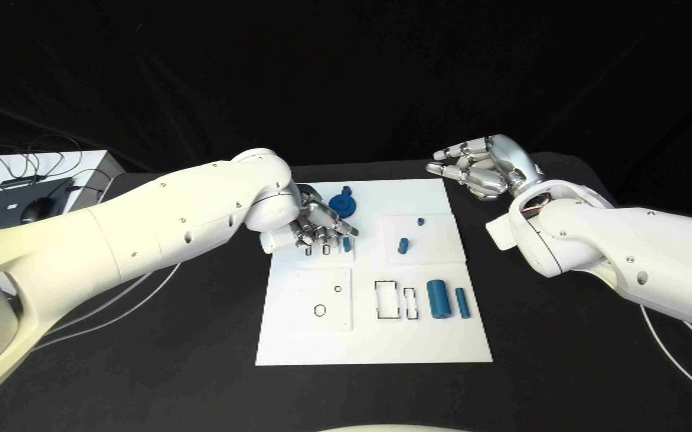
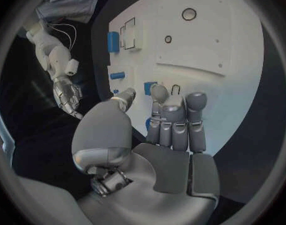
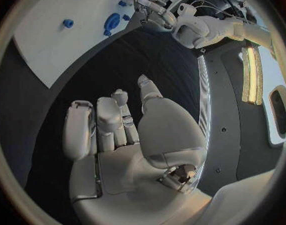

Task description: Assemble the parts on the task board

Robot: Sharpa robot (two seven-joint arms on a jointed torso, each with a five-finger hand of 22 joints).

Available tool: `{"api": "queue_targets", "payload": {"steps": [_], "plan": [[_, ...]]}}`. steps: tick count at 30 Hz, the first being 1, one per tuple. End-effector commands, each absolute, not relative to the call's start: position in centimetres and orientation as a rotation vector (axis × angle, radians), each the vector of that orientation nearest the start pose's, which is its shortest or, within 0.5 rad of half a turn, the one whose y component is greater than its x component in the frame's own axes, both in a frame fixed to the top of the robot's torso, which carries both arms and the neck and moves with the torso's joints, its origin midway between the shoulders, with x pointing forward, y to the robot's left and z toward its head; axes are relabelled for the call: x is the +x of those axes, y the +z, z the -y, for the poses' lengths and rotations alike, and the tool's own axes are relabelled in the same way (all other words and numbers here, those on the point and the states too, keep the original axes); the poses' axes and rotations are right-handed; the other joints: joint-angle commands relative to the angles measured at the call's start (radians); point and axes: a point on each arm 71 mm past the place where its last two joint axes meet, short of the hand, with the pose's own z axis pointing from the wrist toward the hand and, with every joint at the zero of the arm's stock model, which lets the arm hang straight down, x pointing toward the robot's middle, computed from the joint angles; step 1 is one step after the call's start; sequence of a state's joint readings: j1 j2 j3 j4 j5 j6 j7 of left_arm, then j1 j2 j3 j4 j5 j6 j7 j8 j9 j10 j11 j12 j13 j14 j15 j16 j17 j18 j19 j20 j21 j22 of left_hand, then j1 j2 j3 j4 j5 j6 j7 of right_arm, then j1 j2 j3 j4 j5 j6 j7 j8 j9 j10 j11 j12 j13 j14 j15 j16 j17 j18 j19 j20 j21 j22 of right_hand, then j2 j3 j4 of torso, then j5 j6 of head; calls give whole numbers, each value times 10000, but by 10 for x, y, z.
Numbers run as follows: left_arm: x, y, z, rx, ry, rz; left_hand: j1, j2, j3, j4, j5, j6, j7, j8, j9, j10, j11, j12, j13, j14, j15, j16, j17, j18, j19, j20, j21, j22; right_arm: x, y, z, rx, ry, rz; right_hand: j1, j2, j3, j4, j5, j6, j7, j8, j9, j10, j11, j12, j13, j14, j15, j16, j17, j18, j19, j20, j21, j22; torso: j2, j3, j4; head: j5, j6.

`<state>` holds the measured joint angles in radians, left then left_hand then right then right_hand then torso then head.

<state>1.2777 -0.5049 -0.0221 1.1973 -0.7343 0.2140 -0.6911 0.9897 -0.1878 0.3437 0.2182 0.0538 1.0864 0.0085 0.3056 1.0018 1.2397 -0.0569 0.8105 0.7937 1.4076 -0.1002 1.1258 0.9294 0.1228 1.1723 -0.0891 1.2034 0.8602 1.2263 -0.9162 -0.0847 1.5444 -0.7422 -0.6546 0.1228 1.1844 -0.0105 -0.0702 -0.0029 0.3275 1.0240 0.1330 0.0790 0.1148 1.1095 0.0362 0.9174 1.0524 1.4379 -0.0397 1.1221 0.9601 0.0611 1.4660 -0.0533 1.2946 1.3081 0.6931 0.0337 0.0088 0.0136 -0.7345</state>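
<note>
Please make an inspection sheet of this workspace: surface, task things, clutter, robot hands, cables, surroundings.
Surface: black table, covered in dark cloth.
Task things: white task board in the middle; two blue cylinders lying near its right edge; a round blue part at the far edge; small blue parts mid-board.
Clutter: nothing seen on the table beyond the board.
Robot hands: left robot hand over the board's far left part, fingers apart, holding nothing; right robot hand off the board beyond its far right corner, empty.
Cables: thin cables at the far left by a grey device.
Surroundings: black backdrop.
</note>
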Motion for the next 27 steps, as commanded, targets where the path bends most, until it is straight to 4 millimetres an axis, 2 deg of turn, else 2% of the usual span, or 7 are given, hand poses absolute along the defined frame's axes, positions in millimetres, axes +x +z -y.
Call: {"api": "queue_targets", "payload": {"steps": [1,8,12,27], "plan": [[530,-211,-133,-4485,-4700,-25042,83,-15,-21,-7,6,-60,9,8,11,-51,11,50,-14,-33,-28,-3,-11,-27,56,11,-56,6,486,-172,247,5376,9169,-14339,-76,16,10,-62,32,3,58,-38,10,-34,-39,17,10,-4,-58,-5,8,9,714,-57,-23,1913,-5,9,5,-2,-16],[532,-210,-131,-4476,-4635,-24888,136,38,-21,-50,7,-93,32,-35,1,-84,28,59,-36,-30,-16,4,1,-24,53,21,-86,40,485,-172,247,5374,9177,-14363,-77,-3,18,-65,27,-3,60,-41,15,-22,-38,24,16,-1,-57,4,17,12,715,-54,-26,1912,0,16,5,5,-44],[531,-210,-130,-4338,-4595,-24943,142,86,33,-228,11,-90,44,-68,-4,-108,41,90,-55,-44,-4,10,13,-18,60,29,-108,101,486,-172,247,5371,9163,-14374,-77,-3,18,-65,27,-3,60,-41,15,-22,-38,24,16,-1,-57,4,17,12,715,-54,-26,1912,-6,17,5,-6,-40],[532,-212,-130,-3906,-4310,-25207,180,123,12,-352,4,-117,69,-116,-16,-164,56,123,-76,-71,9,-3,11,-22,34,40,-167,147,485,-172,247,5371,9140,-14391,-77,-11,25,-66,11,5,58,-40,20,6,-39,52,37,2,-58,19,29,10,718,-54,-14,1915,4,18,4,-39,-90]]}}
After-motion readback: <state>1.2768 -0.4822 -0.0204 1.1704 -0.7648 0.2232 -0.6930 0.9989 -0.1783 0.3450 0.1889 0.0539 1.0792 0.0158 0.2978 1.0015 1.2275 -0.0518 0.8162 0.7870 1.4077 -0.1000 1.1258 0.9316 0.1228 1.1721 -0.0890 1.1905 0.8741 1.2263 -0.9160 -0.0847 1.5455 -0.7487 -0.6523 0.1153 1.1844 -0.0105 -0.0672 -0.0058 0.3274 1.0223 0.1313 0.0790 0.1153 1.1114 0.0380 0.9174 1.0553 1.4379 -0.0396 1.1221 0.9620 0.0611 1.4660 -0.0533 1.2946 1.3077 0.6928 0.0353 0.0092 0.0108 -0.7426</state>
